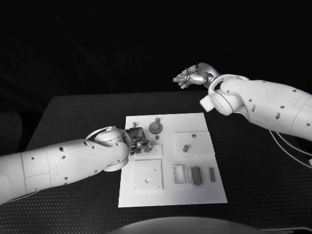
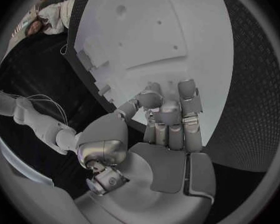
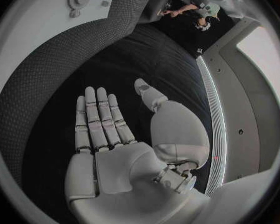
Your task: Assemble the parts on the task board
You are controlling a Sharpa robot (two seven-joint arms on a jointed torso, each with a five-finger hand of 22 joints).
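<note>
Sitting in the middle of the black table (image 1: pixel 71 117), the white board (image 1: pixel 198 190) has small grey parts on it. A round gear (image 1: pixel 156 127) sits near the far end, and a few little blocks (image 1: pixel 192 174) lie near the close end, maybe waiting for their turn. The left hand (image 1: pixel 138 141) is down at the board's left edge with its fingers (image 2: pixel 170 115) curled in. It may be pinching a small part, but I cannot tell. The right hand (image 1: pixel 196 74) is lifted high past the far edge of the table, flat and holding nothing, likely to stay out of the way.
</note>
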